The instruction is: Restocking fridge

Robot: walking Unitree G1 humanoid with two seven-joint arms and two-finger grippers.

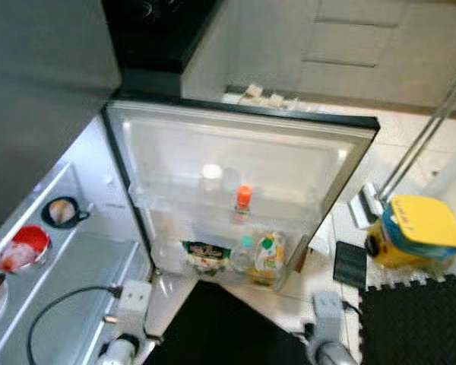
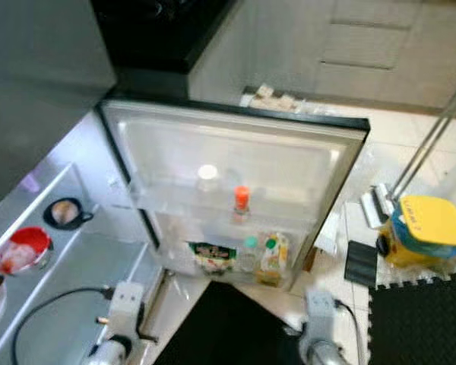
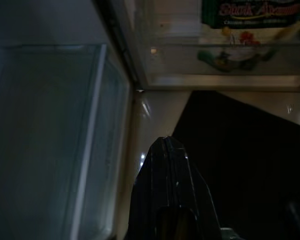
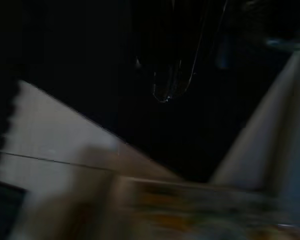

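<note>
Open white fridge door (image 1: 235,144): upper shelf, one orange-capped bottle (image 1: 243,199); lower shelf, one green packet (image 1: 207,255), two green-capped bottles (image 1: 267,255). Left, fridge shelves: one red bowl (image 1: 21,247), one dark cup (image 1: 62,212). Left gripper (image 3: 169,150) closed, empty, near door; right gripper's state unclear.

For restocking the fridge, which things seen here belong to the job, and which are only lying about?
Belong to the job:
fridge door
orange-capped bottle
green packet
yellow carton
red bowl
black cup

Only lying about:
yellow mop bucket
black floor mat
</note>
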